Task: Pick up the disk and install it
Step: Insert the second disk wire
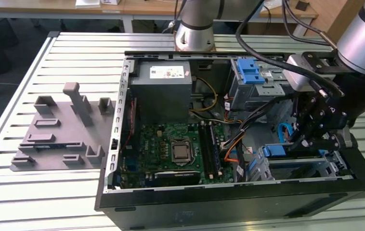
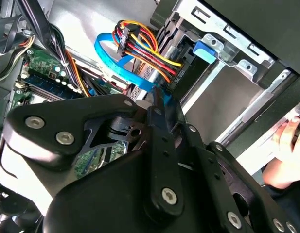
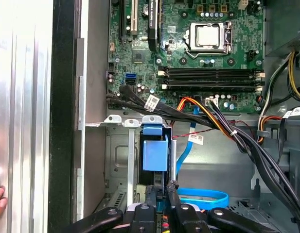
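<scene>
The disk stands on edge in the metal drive bay at the case's front corner, its blue plastic rail facing the first wrist view. My gripper sits right behind it, fingers close together on the disk's near end. In the exterior view my gripper hangs inside the open computer case on that view's right, just over the blue end of the disk. In the second wrist view the black finger links hide most of the disk.
The motherboard, the grey power supply box and an upper drive cage with a blue latch fill the case. Cable bundles and a blue flat cable run close by. A person's hand rests near the case wall.
</scene>
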Robot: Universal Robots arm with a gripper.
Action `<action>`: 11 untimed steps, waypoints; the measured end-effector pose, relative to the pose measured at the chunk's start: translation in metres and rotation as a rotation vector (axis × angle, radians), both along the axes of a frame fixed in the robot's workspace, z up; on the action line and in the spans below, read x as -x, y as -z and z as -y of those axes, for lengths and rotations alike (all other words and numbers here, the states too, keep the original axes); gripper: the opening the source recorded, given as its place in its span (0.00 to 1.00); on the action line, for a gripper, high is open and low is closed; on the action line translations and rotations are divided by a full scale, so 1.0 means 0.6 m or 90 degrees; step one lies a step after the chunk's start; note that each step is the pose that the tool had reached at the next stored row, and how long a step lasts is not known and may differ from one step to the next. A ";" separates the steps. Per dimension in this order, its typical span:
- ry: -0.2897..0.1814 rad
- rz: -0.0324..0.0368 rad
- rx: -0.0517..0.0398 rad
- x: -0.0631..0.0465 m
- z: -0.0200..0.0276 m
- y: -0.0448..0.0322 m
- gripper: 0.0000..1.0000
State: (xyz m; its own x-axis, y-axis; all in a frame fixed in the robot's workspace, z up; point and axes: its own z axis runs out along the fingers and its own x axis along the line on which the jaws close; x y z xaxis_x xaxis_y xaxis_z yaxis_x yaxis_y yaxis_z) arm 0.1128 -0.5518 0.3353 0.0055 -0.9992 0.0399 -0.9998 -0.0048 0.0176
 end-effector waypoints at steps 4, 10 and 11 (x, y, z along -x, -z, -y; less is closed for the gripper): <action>0.000 0.0000 0.0000 0.000 0.0000 -0.007 0.22; 0.000 0.0000 -0.0002 0.000 -0.0001 -0.011 0.11; 0.000 0.0000 0.0000 0.000 0.0000 -0.012 0.11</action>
